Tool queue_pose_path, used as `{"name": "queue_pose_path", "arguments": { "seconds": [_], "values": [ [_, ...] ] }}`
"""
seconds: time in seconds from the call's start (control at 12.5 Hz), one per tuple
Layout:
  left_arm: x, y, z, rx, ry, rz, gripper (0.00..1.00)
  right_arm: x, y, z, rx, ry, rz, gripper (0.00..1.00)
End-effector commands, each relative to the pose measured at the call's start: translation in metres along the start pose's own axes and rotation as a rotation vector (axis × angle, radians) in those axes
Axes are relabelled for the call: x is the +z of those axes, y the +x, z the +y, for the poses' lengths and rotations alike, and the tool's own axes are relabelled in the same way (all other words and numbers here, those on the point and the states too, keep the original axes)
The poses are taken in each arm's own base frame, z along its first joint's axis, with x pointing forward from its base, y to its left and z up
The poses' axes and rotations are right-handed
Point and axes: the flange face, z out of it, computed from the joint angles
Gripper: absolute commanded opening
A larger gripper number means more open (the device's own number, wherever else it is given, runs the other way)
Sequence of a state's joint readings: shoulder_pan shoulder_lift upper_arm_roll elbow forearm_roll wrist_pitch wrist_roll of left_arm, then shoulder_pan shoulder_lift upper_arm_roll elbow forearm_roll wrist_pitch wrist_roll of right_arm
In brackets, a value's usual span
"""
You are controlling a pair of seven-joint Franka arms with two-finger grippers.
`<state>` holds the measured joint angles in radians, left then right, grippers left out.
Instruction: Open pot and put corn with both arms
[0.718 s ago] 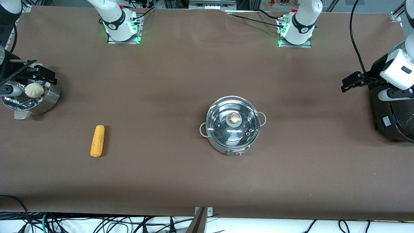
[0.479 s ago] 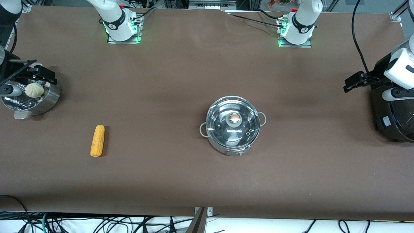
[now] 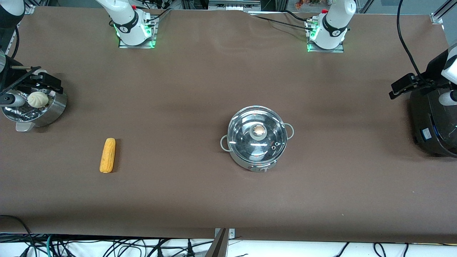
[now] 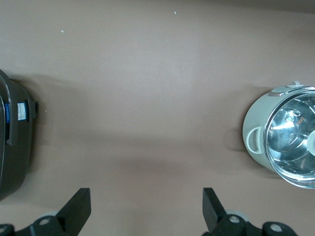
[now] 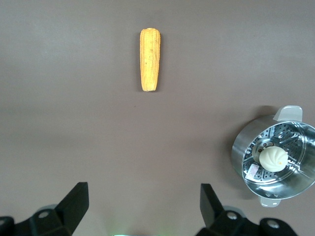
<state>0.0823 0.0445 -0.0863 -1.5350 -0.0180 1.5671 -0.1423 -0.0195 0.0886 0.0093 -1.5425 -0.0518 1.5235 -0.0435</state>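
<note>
The steel pot (image 3: 257, 142) stands mid-table with its glass lid (image 3: 250, 139) and tan knob (image 3: 258, 131) on it; part of it shows in the left wrist view (image 4: 288, 140). The corn (image 3: 107, 155) lies on the table toward the right arm's end and also shows in the right wrist view (image 5: 149, 59). My left gripper (image 3: 394, 93) is open and empty, up in the air at the edge of the black appliance; its fingers (image 4: 78, 206) stand wide apart. My right gripper (image 3: 57, 87) is open and empty, up by the steamer pan; its fingers (image 5: 76, 201) are also wide apart.
A steel steamer pan (image 3: 53, 110) with a white bun (image 3: 38, 99) stands at the right arm's end and shows in the right wrist view (image 5: 246, 147). A big black appliance (image 3: 433, 121) stands at the left arm's end.
My left gripper has drawn back from the pot toward the black appliance at the left arm's end. The right arm, pot and corn have not moved.
</note>
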Motion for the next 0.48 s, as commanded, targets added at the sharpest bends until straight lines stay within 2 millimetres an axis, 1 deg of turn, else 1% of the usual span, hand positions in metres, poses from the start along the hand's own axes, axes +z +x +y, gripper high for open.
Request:
{"name": "queue_pose_path", "arguments": {
  "seconds": [0.0,0.4],
  "values": [
    [-0.0051,-0.0008,-0.0060,-0.015,-0.006,-0.008,1.00,-0.0043,0.0027,0.0003,0.002,-0.013,0.007,1.00],
    [-0.0030,-0.0017,-0.0061,-0.013,-0.004,-0.019,1.00,-0.0036,0.0027,0.0001,0.002,-0.012,0.006,1.00]
  ]
}}
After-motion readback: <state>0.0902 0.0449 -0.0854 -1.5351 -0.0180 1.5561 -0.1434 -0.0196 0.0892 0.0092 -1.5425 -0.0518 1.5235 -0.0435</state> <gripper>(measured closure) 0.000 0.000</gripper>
